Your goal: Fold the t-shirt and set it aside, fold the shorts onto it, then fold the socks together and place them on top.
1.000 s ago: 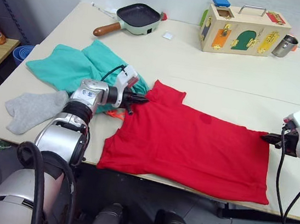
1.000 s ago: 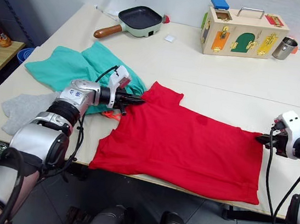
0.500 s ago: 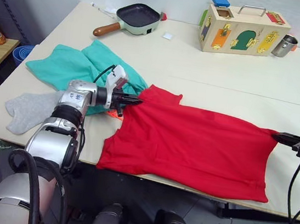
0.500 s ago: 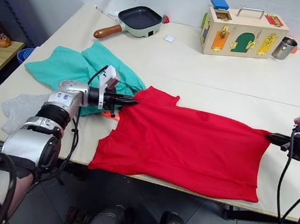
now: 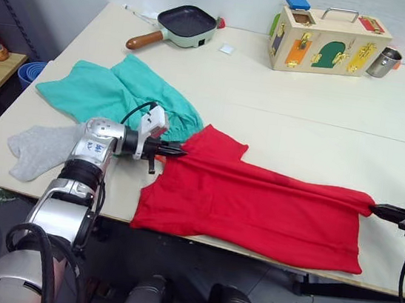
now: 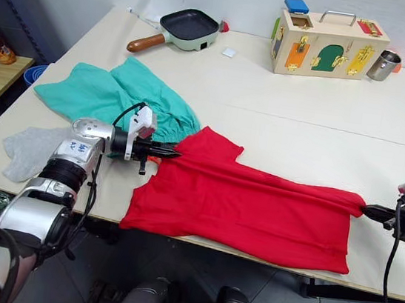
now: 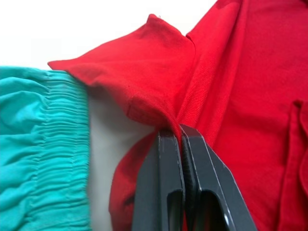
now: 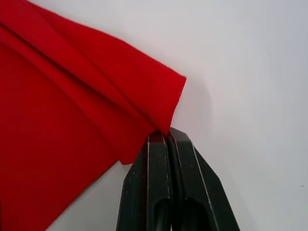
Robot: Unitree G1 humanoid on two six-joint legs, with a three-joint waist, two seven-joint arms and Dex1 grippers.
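Observation:
The red t-shirt [image 5: 255,207] lies spread along the table's near edge, its far half drawn toward me into a fold. My left gripper [image 5: 178,150] is shut on the shirt's left shoulder beside the sleeve [image 7: 139,72]. My right gripper [image 5: 378,210] is shut on the shirt's far right hem corner [image 8: 159,103]. The teal shorts [image 5: 113,95] lie left of the shirt, their elastic waistband [image 7: 57,144] close to my left fingers. A grey sock [image 5: 38,149] rests at the table's left edge.
Along the table's back stand a black frying pan [image 5: 182,23] with a wooden handle, a wooden latch box [image 5: 325,41] with a blue block on top, and a metal cup [image 5: 384,62]. A small white item [image 5: 226,48] lies near the pan.
Both grippers pulled toward me with the shirt's far edge, folding its upper part over the lower. My right gripper also moved further right, stretching the cloth.

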